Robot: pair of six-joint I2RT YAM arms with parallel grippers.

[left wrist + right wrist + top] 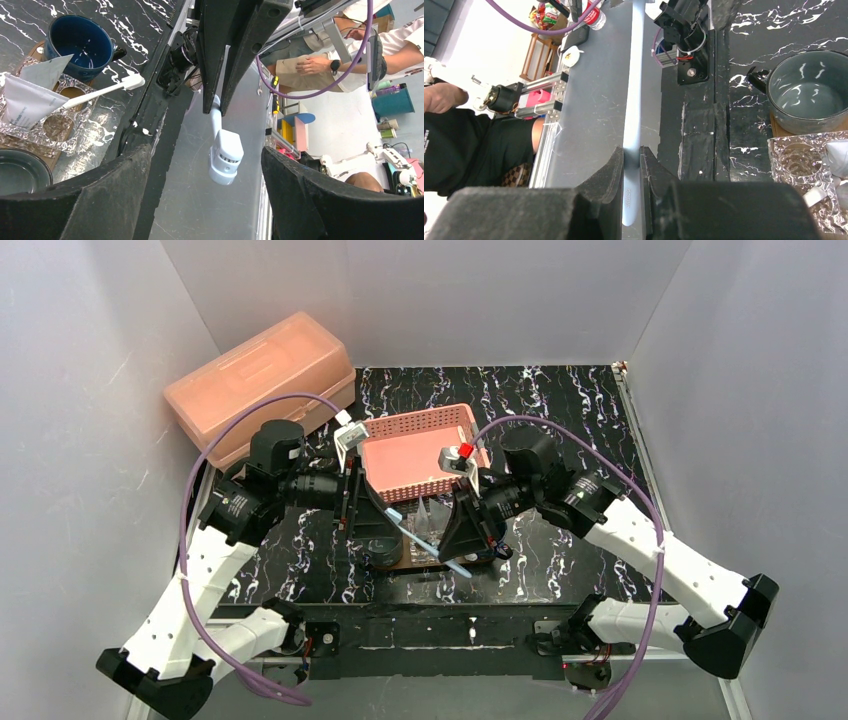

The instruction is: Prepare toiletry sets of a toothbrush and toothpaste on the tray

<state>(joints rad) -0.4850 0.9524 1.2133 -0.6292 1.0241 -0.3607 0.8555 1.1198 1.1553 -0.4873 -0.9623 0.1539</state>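
My right gripper (631,152) is shut on the handle of a pale blue toothbrush (633,90), held slanted above the tray between both arms (425,545). Its head (226,155) hangs in the gap of my open, empty left gripper (205,167), touching neither finger. A white toothbrush (102,92) and a white toothpaste tube (25,102) lie on crinkled foil (75,125) over the brown tray (775,129). In the top view both grippers hide most of the tray.
A blue mug (80,42) and a dark grey cup (806,97) stand at the tray's ends. The pink lattice basket (415,455) sits just behind the grippers. A lidded pink box (260,380) is at the back left. White walls enclose the table.
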